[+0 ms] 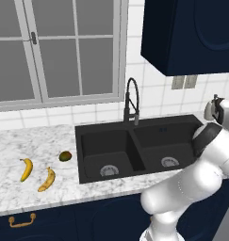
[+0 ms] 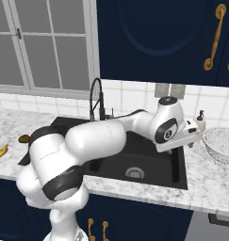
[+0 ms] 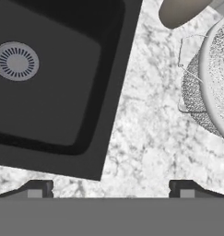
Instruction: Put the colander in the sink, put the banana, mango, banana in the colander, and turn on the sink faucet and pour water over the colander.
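1. The gripper (image 3: 111, 186) stood wide open and held nothing, its two fingertips (image 3: 37, 188) far apart above bare marble.
2. It hung over the strip of worktop (image 3: 145, 138) between the sink's right edge and the colander, touching neither.
3. The colander (image 2: 222, 143) sat upright on the worktop right of the sink, near the right end, with a small soap dispenser (image 2: 200, 120) just beside it toward the wall.
4. The sink (image 1: 134, 146) lay with both black basins bare, a silver drain (image 3: 15, 61) in each.
5. The sink faucet (image 1: 131, 101) rose at the sink's back edge, at the divider.
6. Far left, the mango (image 1: 65, 156) lay near the sink's left edge; two bananas (image 1: 26, 168) lay farther left toward the front edge, apart from each other.
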### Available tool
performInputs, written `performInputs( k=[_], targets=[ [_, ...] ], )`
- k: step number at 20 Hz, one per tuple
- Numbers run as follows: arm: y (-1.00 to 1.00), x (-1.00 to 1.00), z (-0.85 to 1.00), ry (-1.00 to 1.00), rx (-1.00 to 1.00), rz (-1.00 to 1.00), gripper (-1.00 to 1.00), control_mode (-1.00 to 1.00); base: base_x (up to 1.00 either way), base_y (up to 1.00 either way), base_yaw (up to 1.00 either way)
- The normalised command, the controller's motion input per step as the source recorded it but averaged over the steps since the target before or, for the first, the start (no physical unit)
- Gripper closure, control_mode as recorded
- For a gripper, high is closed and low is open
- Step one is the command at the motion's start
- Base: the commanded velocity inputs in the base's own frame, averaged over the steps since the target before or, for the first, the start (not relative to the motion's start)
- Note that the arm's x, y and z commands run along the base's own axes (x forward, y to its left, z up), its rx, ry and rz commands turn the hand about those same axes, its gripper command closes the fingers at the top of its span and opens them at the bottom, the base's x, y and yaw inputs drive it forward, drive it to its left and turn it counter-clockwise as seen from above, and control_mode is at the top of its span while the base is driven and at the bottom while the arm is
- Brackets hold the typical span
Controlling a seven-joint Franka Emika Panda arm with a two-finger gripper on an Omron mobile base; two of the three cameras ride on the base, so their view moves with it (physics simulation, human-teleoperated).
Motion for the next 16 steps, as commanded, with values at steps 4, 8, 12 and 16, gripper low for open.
performInputs(
  k=[4, 8, 12, 16],
  targets=[
    [-0.52, 0.28, -0.06, -0.04, 0.0, 0.01, -1.0, -1.0, 0.0, 0.0, 0.0],
    [-0.35, 0.31, -0.17, -0.01, 0.0, 0.02, -1.0, -1.0, 0.0, 0.0, 0.0],
    [-0.31, 0.35, -0.14, 0.0, 0.0, 0.01, -1.0, -1.0, 0.0, 0.0, 0.0],
    [-0.3, 0.27, 0.0, 0.0, 0.0, 0.02, -1.0, -1.0, 0.0, 0.0, 0.0]
  ],
)
